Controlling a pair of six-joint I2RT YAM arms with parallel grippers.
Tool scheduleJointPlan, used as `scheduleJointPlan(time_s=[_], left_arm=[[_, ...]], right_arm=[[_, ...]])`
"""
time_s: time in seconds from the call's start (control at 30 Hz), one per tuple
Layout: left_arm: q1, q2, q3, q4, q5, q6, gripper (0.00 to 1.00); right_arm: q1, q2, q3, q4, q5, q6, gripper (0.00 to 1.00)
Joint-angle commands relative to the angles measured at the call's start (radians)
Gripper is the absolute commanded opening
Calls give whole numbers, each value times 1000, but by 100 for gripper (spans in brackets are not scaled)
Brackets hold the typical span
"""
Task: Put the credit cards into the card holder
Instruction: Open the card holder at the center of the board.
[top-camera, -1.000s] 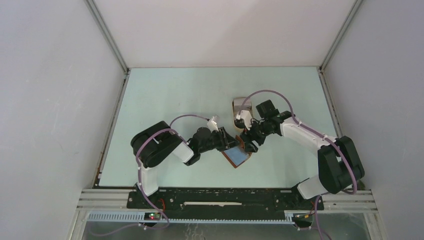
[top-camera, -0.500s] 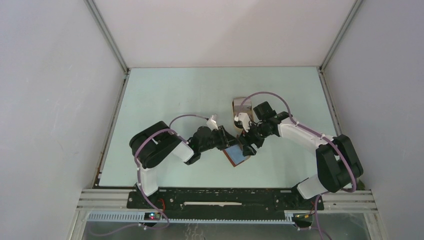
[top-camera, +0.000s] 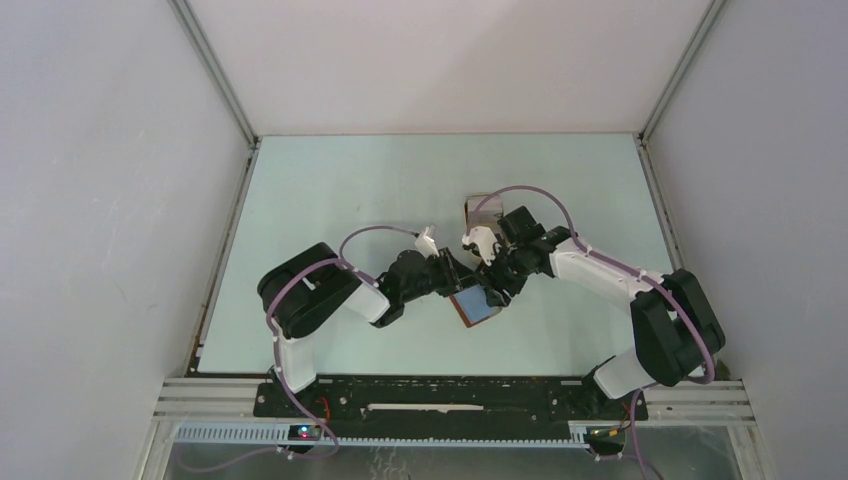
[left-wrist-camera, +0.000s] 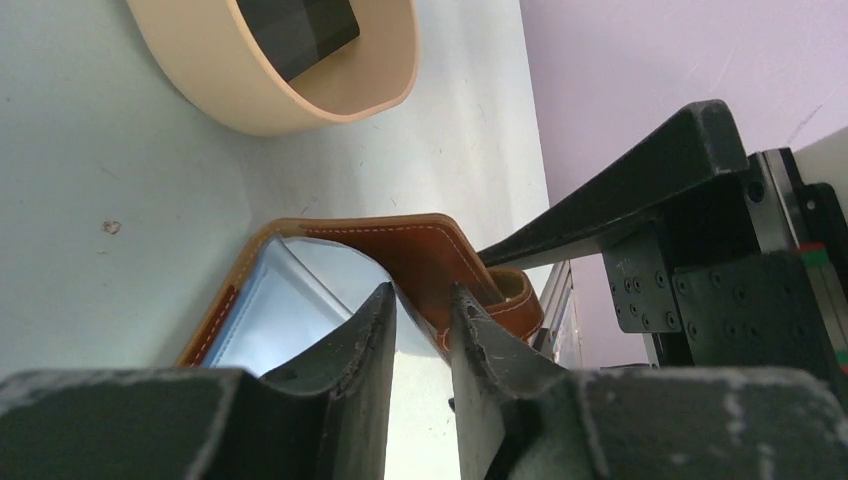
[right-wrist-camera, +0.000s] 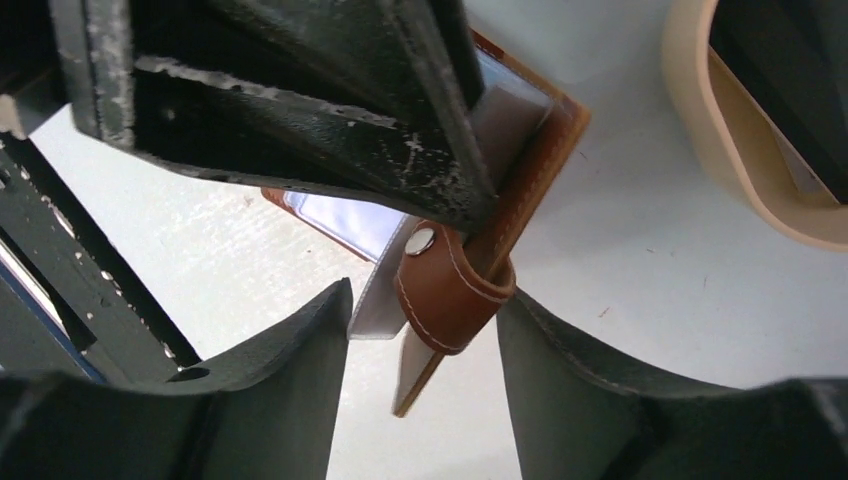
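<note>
Change: your right gripper (top-camera: 497, 290) has barely moved over the last second and still sits right against the left gripper (top-camera: 458, 283). Both meet over the card holder (top-camera: 474, 307), which has barely moved on the surface (top-camera: 330, 200).
Meaning: you now have two grippers on the holder, so this looks like opening or steadying it, not loading. No card is being carried by either gripper.
Left gripper: its jaws are narrow. In the left wrist view the left gripper (left-wrist-camera: 420, 300) has the stitched leather edge of the card holder (left-wrist-camera: 420, 245) between its fingers, which reads as a pinch on the cover. The clear sleeve (left-wrist-camera: 290, 310) curls up just beside the left finger.
Right gripper: its jaws stand apart. In the right wrist view the right gripper (right-wrist-camera: 425, 305) straddles the strap (right-wrist-camera: 450, 290), with a finger on either side. The snap (right-wrist-camera: 420, 240) faces the camera, and you have not closed on the strap yet.
Holder position: it lies at mid-surface, tilted, directly under both sets of fingertips and near the tray (top-camera: 480, 206).
Cards: dark cards (left-wrist-camera: 300, 25) lie in the tray (left-wrist-camera: 260, 95), apart from both grippers. You cannot tell whether the pale sheet by the strap is a card or the sleeve.
Next, as a judgement: close on the strap gently, because a hard pull could drag the holder out of the left pinch.
</note>
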Motion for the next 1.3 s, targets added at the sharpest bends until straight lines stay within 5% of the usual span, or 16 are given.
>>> scheduleJointPlan(time_s=[0.0, 0.23, 0.47, 1.13, 1.27], left_arm=[[-5, -21, 46, 9, -19, -7, 31], [-6, -17, 31, 44, -26, 2, 31], [-7, -33, -37, 149, -49, 12, 34], [-69, -135, -200, 224, -114, 90, 26], [-81, -100, -167, 192, -95, 91, 17]], right_arm=[[-16, 7, 37, 20, 34, 39, 58], [-91, 24, 53, -17, -75, 72, 25], [-176, 99, 84, -89, -258, 95, 7], [-238, 208, 103, -107, -370, 153, 0], [-239, 216, 107, -107, -376, 152, 0]])
